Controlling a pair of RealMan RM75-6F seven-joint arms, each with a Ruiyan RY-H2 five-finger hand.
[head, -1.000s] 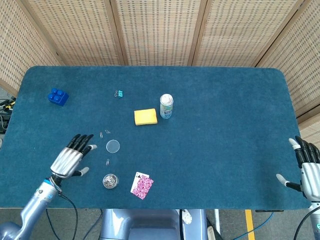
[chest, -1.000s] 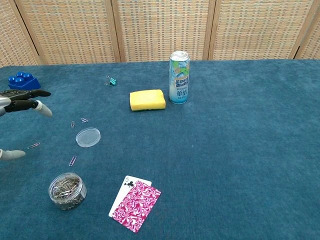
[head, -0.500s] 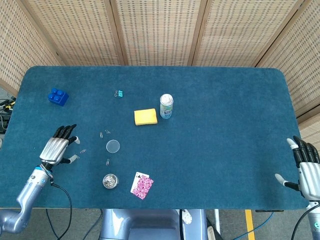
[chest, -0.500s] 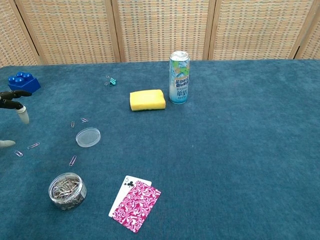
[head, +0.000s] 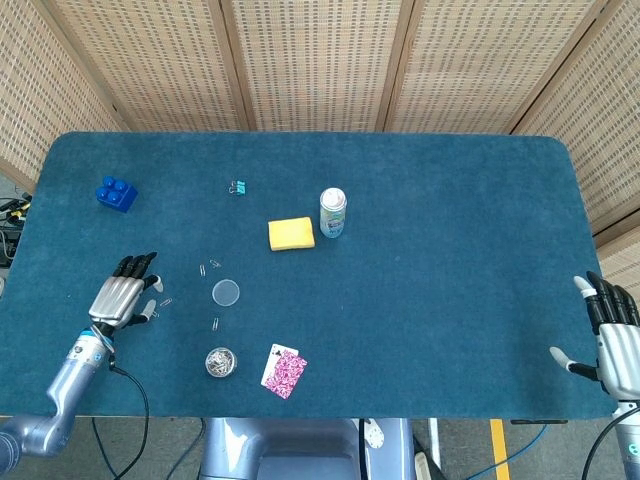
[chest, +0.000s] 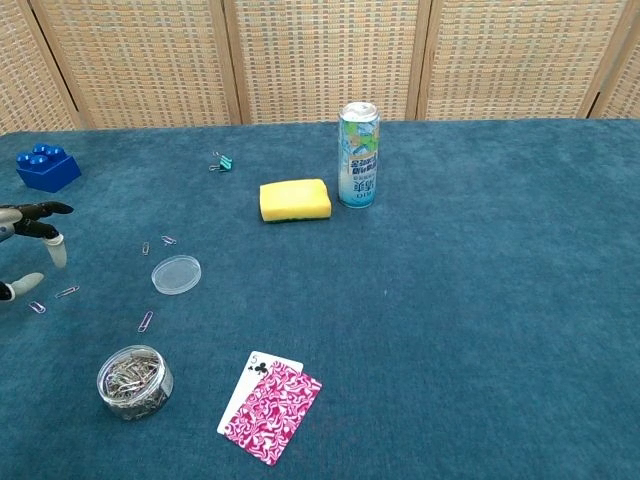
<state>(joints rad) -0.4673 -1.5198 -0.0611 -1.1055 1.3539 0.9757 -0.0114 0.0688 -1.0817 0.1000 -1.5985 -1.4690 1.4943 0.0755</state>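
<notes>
Left hand (head: 122, 299) hovers low over the near-left of the bench (head: 450, 250), fingers (chest: 40, 210) spread and holding nothing; its tips point toward loose paper clips (head: 165, 301) lying just beside it. Two of these clips (chest: 52, 297) show below the fingertips in the chest view, apart from the hand. More clips (head: 210, 266) lie near a clear lid (head: 226, 292), and an open jar (head: 220, 361) packed with clips stands nearer the front edge, beside playing cards (head: 284, 371). Right hand (head: 615, 340) hovers at the near-right edge, fingers wide, empty, well apart from everything. Judged step: the approach to a loose clip, no grasp yet made. The next move would call for a fine pinch on a thin, flat wire lying flush on the cloth, which could easily slip from the tips.
</notes>
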